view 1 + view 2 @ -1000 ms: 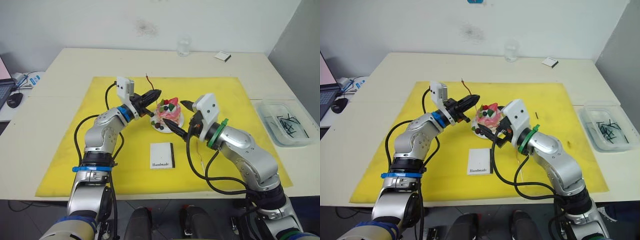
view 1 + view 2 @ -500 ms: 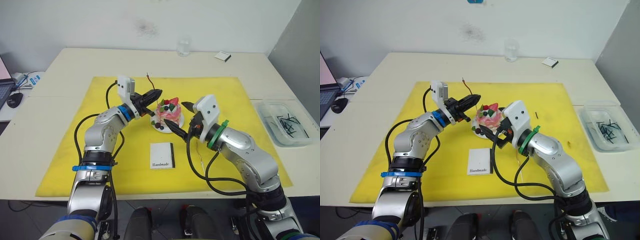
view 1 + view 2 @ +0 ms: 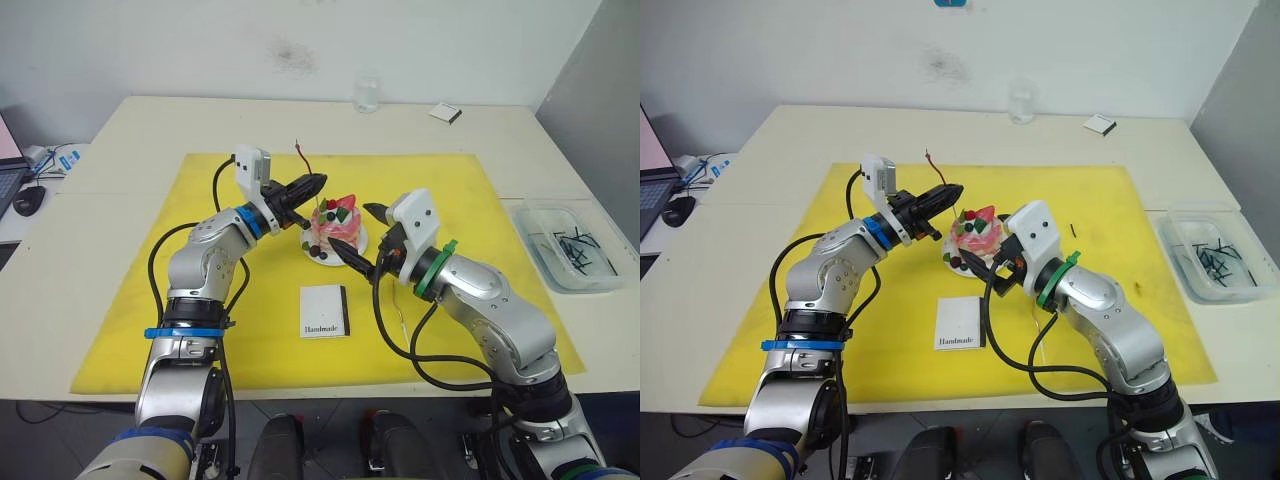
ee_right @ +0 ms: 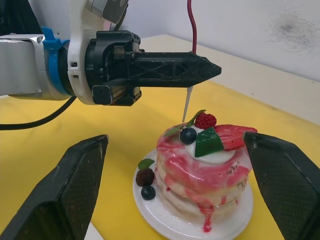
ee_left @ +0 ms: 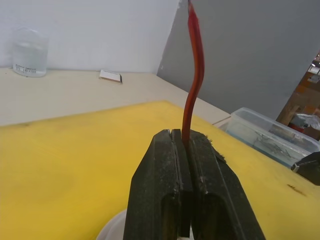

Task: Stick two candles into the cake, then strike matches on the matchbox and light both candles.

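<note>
The left gripper [image 4: 207,70] pinches a candle [image 4: 190,30] upright above the cake [image 4: 200,165]; the right gripper [image 3: 352,235], fingers wide, flanks it. The thin stem probably could bend or miss the topping.

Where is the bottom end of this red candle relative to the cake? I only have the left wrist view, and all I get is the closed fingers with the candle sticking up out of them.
Observer: The candle has a pale lower stem that hangs below the left gripper and reaches the toppings at the edge of the cake. I cannot tell if it has gone in.
Operator: What is the other arm doing?
Observer: The right gripper is open, with one finger on either side of the cake and touching nothing.
Operator: And the matchbox?
Observer: The matchbox lies flat on the yellow mat, on the robot's side of the cake.
</note>
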`<state>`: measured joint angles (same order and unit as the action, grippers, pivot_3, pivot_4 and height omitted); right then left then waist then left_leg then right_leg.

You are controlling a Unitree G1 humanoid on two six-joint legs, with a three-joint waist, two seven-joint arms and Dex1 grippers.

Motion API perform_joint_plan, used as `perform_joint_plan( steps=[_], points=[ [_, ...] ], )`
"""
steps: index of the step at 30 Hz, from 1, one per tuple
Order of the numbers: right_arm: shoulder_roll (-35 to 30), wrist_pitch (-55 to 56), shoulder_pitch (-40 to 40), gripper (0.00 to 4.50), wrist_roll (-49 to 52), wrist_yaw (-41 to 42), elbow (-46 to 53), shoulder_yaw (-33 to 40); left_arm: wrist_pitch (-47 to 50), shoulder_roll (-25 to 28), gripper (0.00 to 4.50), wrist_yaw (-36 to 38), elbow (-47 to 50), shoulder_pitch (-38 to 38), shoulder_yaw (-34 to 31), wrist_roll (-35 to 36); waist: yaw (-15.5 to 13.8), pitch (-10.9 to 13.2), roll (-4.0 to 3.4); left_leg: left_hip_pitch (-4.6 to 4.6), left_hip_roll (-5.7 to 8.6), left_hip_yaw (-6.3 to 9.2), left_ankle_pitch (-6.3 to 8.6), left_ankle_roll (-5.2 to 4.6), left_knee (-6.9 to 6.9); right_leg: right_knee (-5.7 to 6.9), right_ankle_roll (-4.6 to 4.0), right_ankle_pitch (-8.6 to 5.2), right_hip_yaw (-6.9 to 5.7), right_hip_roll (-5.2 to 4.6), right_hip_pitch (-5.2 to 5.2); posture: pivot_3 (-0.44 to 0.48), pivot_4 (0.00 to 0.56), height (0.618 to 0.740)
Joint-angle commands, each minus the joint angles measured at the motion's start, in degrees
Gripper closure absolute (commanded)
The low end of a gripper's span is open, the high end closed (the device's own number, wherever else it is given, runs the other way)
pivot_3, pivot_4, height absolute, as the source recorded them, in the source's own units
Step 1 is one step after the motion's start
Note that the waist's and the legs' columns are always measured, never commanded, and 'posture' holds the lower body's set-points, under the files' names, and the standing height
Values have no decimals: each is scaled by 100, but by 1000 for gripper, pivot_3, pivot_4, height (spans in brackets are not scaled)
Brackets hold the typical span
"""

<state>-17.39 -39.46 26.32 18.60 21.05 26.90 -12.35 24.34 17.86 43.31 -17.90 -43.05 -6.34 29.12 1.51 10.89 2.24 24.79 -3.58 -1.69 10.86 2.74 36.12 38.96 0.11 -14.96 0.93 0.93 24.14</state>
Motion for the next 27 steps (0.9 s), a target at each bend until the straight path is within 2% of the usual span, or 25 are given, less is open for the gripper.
perform_joint_plan(
  steps=[1,19,27],
  points=[
    [16,51,31,9,-32,-38,303,148,-20,86,4500,86,287,48,-42,12,0,0,0,0,0,0,0,0,0,0,0,0,0,0,0,0,150,740],
    [-2,32,39,9,-36,-4,299,177,-251,-61,4500,-5,146,105,-37,-85,0,0,0,0,0,1,0,0,3,2,0,0,0,0,-1,0,150,740],
    [-16,18,19,9,-40,-11,325,184,-445,-123,4500,0,204,480,84,-274,0,0,0,0,-1,1,0,0,3,3,0,0,0,0,-1,0,150,740]
  ],
)
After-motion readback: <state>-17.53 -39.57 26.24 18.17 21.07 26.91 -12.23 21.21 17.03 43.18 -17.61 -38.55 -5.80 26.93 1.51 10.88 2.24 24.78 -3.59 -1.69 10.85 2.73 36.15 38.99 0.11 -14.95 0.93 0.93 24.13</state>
